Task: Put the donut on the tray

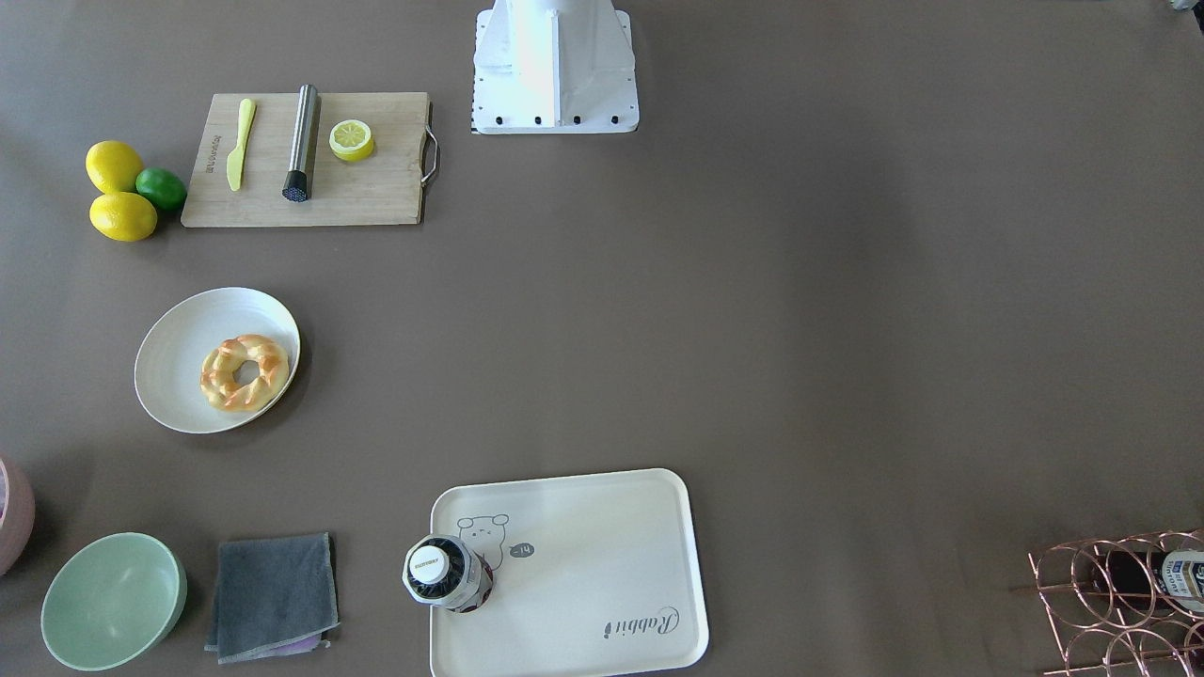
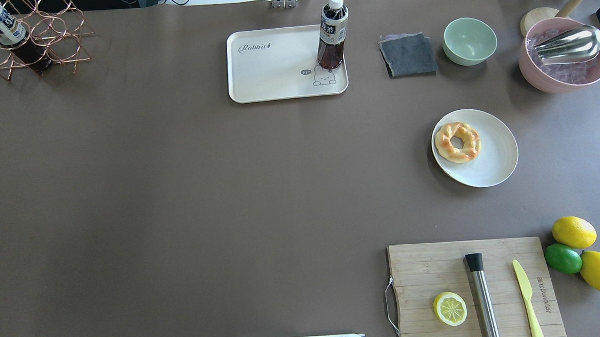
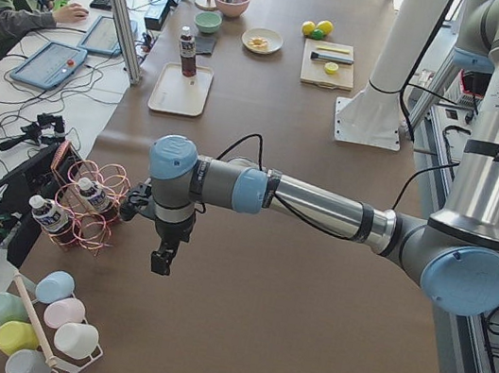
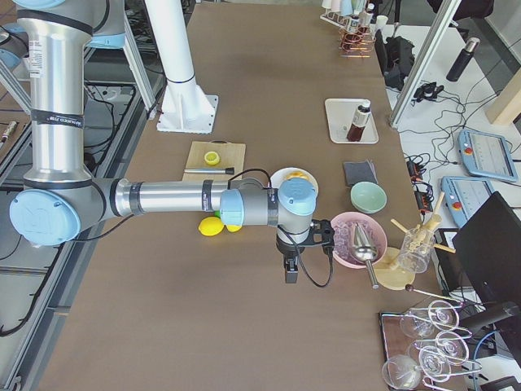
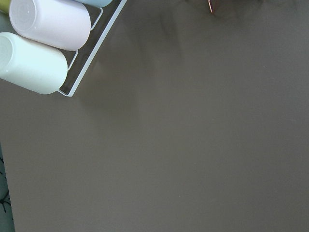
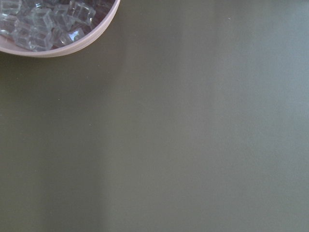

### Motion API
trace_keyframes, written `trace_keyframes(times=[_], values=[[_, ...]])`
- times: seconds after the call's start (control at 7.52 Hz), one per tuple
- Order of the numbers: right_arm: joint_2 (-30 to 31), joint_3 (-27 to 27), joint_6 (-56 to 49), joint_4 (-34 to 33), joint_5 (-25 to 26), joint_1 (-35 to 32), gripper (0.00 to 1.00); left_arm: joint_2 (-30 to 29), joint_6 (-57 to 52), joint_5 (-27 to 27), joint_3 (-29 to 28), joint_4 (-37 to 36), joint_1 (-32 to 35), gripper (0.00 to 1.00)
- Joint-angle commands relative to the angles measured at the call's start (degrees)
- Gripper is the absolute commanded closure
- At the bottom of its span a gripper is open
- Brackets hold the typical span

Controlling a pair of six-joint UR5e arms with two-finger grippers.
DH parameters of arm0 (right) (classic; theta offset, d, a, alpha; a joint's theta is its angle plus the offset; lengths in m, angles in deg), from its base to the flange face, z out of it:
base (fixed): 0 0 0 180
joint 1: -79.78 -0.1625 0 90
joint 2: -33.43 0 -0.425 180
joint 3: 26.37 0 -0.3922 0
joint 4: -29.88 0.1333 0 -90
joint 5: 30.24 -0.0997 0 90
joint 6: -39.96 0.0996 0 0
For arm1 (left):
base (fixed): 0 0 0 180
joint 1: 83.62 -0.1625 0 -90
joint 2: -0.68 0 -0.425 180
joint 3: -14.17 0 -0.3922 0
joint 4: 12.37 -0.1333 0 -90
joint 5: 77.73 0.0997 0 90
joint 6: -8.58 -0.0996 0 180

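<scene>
Golden braided donut (image 1: 244, 371) lies on round white plate (image 1: 174, 343), well apart from cream tray (image 1: 602, 555). Dark bottle (image 1: 440, 571) upright on tray's bear corner. Left gripper (image 3: 161, 261) hangs over bare table near copper rack (image 3: 84, 202). Right gripper (image 4: 290, 274) hangs near pink bowl (image 4: 354, 240). Finger spread of either: cannot tell.

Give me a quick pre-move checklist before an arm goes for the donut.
1. Donut lying exposed on the round plate: ok.
2. Tray has bare surface beside the bottle: ok.
3. Bottle standing upright on the tray: ok.
4. Right gripper open: cannot tell, side view only.
5. Left gripper away from the donut, near the wire rack: ok.
6. Left gripper open: cannot tell.
</scene>
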Motion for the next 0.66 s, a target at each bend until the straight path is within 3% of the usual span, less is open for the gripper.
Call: trace_keyframes(times=[0.0, 0.53], values=[[0.07, 0.00, 0.05, 0.00, 0.00, 0.00, 0.00, 0.00, -0.09, 0.00, 0.09, 0.00, 0.00, 0.02], [0.42, 0.52, -0.39, 0.00, -0.18, 0.00, 0.00, 0.00, 0.17, 0.09, 0.09, 2.89, 0.00, 0.02]])
